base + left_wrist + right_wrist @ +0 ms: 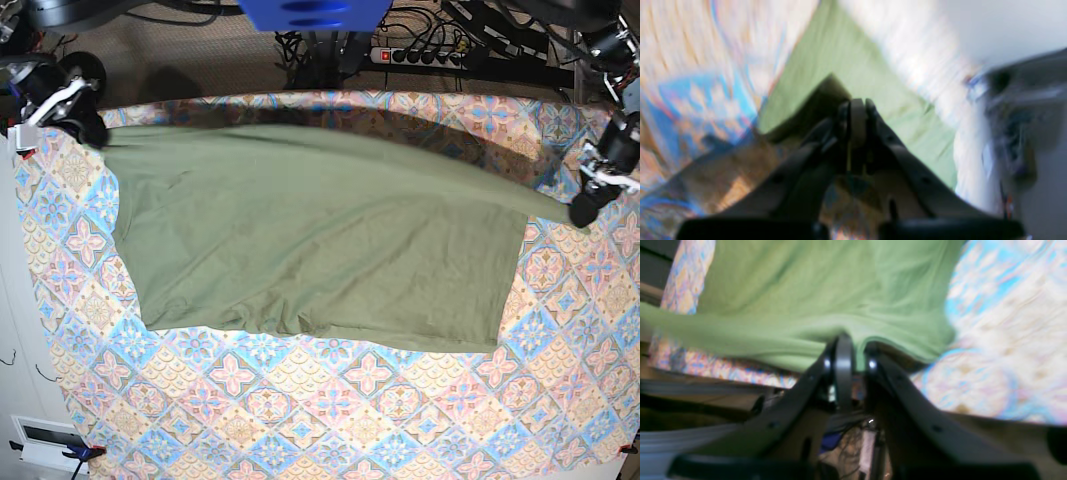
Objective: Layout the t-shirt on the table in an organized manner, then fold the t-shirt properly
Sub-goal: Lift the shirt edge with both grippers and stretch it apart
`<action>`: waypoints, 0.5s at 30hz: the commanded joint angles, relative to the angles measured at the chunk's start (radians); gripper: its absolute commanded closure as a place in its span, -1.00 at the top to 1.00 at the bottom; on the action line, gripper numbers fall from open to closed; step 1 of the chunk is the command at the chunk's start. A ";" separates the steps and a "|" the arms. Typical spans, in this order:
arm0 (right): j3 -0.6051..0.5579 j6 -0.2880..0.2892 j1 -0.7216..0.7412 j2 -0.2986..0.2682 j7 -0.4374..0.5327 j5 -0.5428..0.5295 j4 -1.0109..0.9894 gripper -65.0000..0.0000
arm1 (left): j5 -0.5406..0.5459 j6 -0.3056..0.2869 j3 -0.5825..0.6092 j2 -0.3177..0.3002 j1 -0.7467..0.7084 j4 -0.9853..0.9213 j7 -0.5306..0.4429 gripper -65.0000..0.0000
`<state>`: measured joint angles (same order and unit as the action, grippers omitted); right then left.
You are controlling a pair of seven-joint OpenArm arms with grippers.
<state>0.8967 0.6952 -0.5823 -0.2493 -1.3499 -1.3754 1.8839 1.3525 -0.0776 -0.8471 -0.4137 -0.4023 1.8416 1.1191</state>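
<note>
Nearest the base camera, bare patterned table (330, 420); beyond it, the t-shirt (310, 240) stretched wide across mid-frame. At upper left, right gripper (92, 132) clamped narrow on one corner; at far right, left gripper (582, 212) pinched tight on the other. Risk: uneven pulling could slip a corner free, dropping cloth skewed or bunched.

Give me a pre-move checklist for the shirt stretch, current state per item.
1. Left gripper shut on t-shirt corner: ok.
2. Right gripper shut on the opposite corner: ok, cloth pinched in the wrist view.
3. Held edge taut between the grippers: ok.
4. Shirt lying flat on table: not ok, top edge lifted, bottom hem wrinkled.
5. Sleeves spread out: cannot tell.
</note>
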 commanded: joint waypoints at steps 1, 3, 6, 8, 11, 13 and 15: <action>0.008 0.003 -0.008 -0.009 0.011 -0.022 0.016 -0.85 | 0.015 -0.004 -0.007 -0.018 -0.004 0.010 -0.001 -1.00; 0.008 0.003 -0.014 -0.009 0.007 -0.022 0.016 -0.85 | 0.003 -0.004 -0.010 -0.018 -0.008 0.010 0.020 -1.00; 0.008 0.003 -0.015 -0.009 0.005 -0.023 0.050 -0.85 | 0.008 -0.004 -0.011 -0.018 -0.037 0.011 0.026 -1.00; 0.011 0.003 -0.058 -0.009 0.003 -0.049 0.078 -0.85 | 0.012 -0.004 -0.011 -0.018 -0.070 0.014 0.026 -1.00; 0.011 0.003 -0.161 -0.009 -0.018 -0.075 0.079 -0.85 | 0.041 -0.006 -0.011 -0.018 -0.123 0.014 0.026 -1.00; 0.011 0.003 -0.216 -0.009 -0.023 -0.080 0.082 -0.85 | 0.055 -0.006 -0.013 -0.020 -0.152 0.014 0.026 -1.00; 0.011 0.003 -0.258 -0.009 -0.023 -0.089 0.087 -0.85 | 0.069 -0.006 -0.013 -0.050 -0.172 0.014 0.026 -1.00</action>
<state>0.8959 0.6952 -0.8356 -0.2394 -1.4006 -1.4384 1.9511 1.3960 -0.0784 -0.8455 -0.4320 -0.5724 1.8404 1.1709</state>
